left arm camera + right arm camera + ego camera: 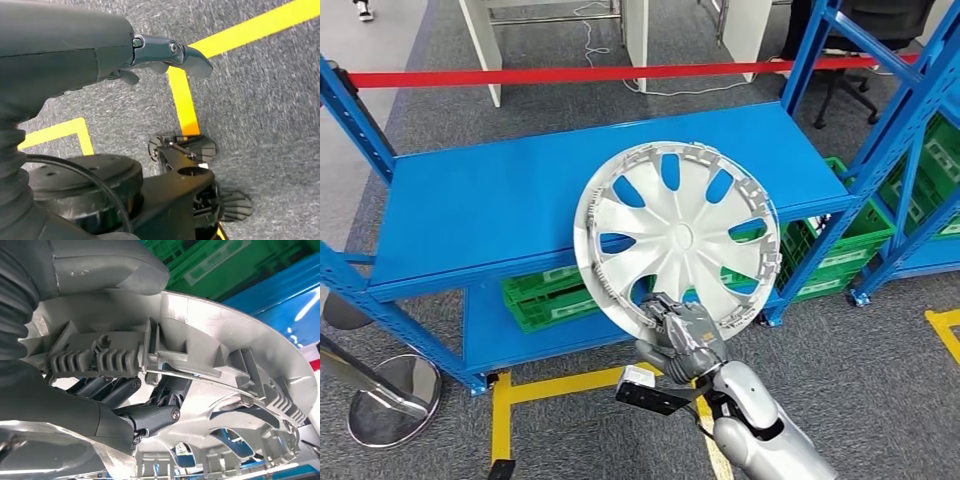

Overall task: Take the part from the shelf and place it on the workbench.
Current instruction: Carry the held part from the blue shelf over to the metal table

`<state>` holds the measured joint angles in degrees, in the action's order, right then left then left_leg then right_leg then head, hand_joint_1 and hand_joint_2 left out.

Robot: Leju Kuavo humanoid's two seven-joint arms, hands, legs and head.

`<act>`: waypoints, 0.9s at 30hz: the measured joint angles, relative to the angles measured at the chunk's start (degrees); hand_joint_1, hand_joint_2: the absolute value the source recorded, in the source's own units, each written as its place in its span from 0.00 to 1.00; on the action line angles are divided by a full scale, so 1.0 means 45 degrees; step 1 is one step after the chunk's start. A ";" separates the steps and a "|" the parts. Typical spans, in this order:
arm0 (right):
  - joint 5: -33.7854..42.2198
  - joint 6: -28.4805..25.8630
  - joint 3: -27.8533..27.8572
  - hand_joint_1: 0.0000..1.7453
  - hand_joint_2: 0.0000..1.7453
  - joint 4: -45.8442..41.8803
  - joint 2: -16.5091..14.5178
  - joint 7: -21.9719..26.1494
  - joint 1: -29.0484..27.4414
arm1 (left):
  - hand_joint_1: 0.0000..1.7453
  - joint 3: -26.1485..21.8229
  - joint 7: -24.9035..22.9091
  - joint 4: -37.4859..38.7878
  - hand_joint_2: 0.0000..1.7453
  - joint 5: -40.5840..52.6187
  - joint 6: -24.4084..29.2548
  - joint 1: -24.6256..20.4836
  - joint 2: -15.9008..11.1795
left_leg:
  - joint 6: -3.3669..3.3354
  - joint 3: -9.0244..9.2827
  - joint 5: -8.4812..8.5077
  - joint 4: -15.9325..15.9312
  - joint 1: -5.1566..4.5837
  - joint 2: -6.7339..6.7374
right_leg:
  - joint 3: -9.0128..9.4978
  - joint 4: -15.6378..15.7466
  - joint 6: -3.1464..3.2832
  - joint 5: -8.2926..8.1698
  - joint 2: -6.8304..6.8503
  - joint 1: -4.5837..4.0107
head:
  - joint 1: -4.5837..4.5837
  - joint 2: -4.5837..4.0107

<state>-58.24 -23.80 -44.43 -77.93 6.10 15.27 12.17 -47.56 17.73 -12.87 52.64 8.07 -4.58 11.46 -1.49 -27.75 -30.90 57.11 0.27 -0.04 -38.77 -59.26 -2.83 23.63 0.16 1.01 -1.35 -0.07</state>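
A silver wheel cover (677, 236) with spoke cut-outs is held up in front of the blue shelf (493, 205), clear of its top board and tilted toward me. My right hand (681, 336) grips its lower rim. In the right wrist view the thumb (109, 265) lies over the rim and the dark fingers (151, 417) press the ribbed inner side of the cover (241, 340). My left hand (166, 55) hangs over the grey carpet with its fingers extended and nothing in it.
Green crates (546, 300) sit on the shelf's lower board, with more (841, 250) at the right. A second blue rack (924, 150) stands at the right. A red barrier tape (569, 74) runs behind. Yellow floor lines (546, 385) and a chrome post base (392, 395) lie nearby.
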 joint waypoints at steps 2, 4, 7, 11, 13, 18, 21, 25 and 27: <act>0.0031 -0.0002 0.0021 1.00 1.00 -0.0059 0.0068 0.0020 -0.0072 | 0.00 0.0000 0.0023 0.0000 1.00 0.0028 0.0000 -0.0010 0.0007 | -0.0190 -0.0193 0.0215 -0.0018 -0.0017 0.0050 | -0.0571 -0.1288 -0.0064 0.0888 -0.0014 0.0021 | -0.0052 0.0000; 0.0152 -0.0017 0.0067 1.00 1.00 -0.0072 0.0091 0.0092 -0.0141 | 0.00 0.0000 0.0031 0.0000 1.00 0.0068 0.0008 0.0000 0.0013 | -0.0254 -0.0425 0.0385 -0.0002 -0.0090 0.0067 | -0.1145 -0.2983 -0.0090 0.1756 -0.0015 0.0016 | -0.0077 0.0000; 0.0441 -0.0074 0.0161 1.00 1.00 -0.0106 0.0092 0.0290 -0.0302 | 0.00 0.0000 0.0031 0.0000 1.00 0.0132 0.0040 0.0022 0.0017 | -0.0268 -0.0638 0.0554 0.0008 -0.0202 0.0079 | -0.0472 -0.2647 0.0043 0.1566 -0.0013 -0.0027 | -0.0074 0.0000; 0.0524 -0.0128 0.0195 1.00 1.00 -0.0284 0.0092 0.0454 -0.0363 | 0.00 0.0000 0.0008 0.0004 1.00 0.0186 0.0044 0.0011 0.0022 | -0.0148 -0.0782 0.0643 0.0072 -0.0286 0.0090 | 0.1449 0.0280 0.0372 0.0960 0.0015 -0.0198 | -0.0063 0.0000; 0.0479 -0.0174 0.0222 1.00 1.00 -0.0345 0.0093 0.0469 -0.0386 | 0.00 0.0000 -0.0004 0.0009 1.00 0.0191 0.0043 0.0016 0.0025 | -0.0034 -0.0856 0.0697 0.0091 -0.0293 0.0108 | 0.1478 0.0432 0.0453 0.0968 0.0008 -0.0215 | -0.0059 0.0000; 0.0322 -0.0175 0.0293 1.00 1.00 -0.0353 0.0092 0.0375 -0.0426 | 0.00 0.0000 -0.0021 0.0015 1.00 0.0214 0.0073 0.0032 -0.0010 | 0.0304 -0.1870 -0.0676 0.2392 -0.0199 0.0039 | 0.1439 0.0610 0.0714 0.0780 0.0212 -0.0108 | 0.0034 0.0000; 0.0229 -0.0157 0.0295 1.00 1.00 -0.0353 0.0092 0.0363 -0.0452 | 0.00 0.0000 -0.0021 0.0021 1.00 0.0249 0.0073 0.0078 -0.0018 | 0.0447 -0.2396 -0.0985 0.3693 -0.0067 0.0046 | 0.1383 0.0567 0.0716 0.0777 0.0418 -0.0110 | 0.0039 0.0000; 0.0198 -0.0147 0.0308 1.00 1.00 -0.0353 0.0095 0.0338 -0.0460 | 0.00 0.0000 -0.0016 0.0027 1.00 0.0293 0.0069 0.0028 -0.0019 | 0.0474 -0.1056 0.0497 0.0786 -0.0021 0.0647 | 0.1348 0.0400 0.0571 0.0848 0.0787 -0.0155 | 0.0058 0.0000; 0.0188 -0.0143 0.0329 1.00 1.00 -0.0353 0.0097 0.0309 -0.0454 | 0.00 0.0000 -0.0015 0.0029 1.00 0.0305 0.0066 -0.0009 -0.0012 | 0.0349 -0.0935 0.0568 0.0290 -0.0106 0.0831 | 0.1297 0.0332 0.0451 0.0864 0.1000 -0.0216 | 0.0045 0.0000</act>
<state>-57.39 -24.44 -42.95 -79.52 6.54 16.66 10.12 -47.56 17.67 -12.74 54.01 8.36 -4.62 11.41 0.08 -31.95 -28.34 58.42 -0.20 3.70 -32.93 -57.76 -0.80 27.52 4.65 0.04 -1.15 -0.07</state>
